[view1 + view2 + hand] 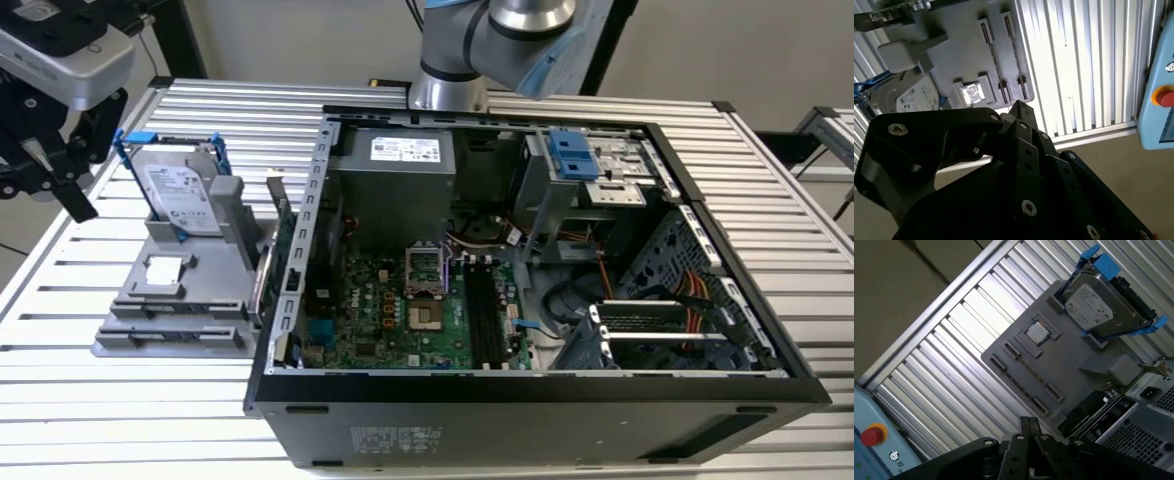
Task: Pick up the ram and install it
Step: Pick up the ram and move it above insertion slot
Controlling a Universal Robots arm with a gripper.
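In the first wrist view the black robot gripper (pixel 1029 424) has its jaws drawn together with nothing between them. It hangs above the ribbed aluminium surface (pixel 949 375), apart from the grey plastic parts holder (pixel 1074 367). The thin, dark ram sticks appear to stand on edge in the slotted clips at the holder's front end, untouched, though that identification is uncertain. A silver hard drive in a blue frame (pixel 1104 307) stands upright in the holder.
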